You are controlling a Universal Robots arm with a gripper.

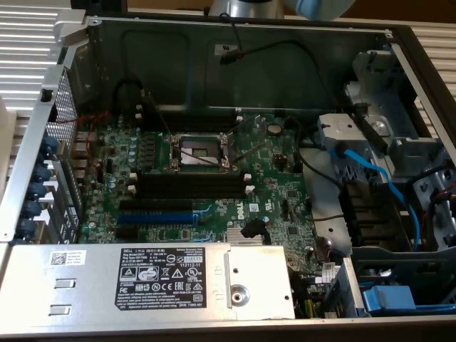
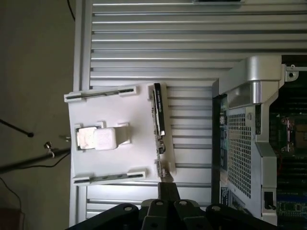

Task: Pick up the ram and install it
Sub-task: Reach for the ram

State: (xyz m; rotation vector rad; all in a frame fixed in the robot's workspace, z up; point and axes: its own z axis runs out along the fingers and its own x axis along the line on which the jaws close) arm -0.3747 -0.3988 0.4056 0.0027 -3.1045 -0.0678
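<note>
Long, thin dark-green ram stick with a white label strip stands on edge along one side of a white plastic holder. The holder sits on the ribbed aluminium table, beside the open grey computer case. Black gripper: fingers closed together, nothing held, tip well above the ram. Contact: none. Ram not yet in the long black slots on the green motherboard.

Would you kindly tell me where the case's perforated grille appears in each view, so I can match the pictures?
Exterior view: the grille stands at the exterior view's left, beside the motherboard.
Wrist view: the grille lies between the white holder and the motherboard.
Shared landmark: the silver corner bracket at the grille's end, seen in the wrist view too.
</note>
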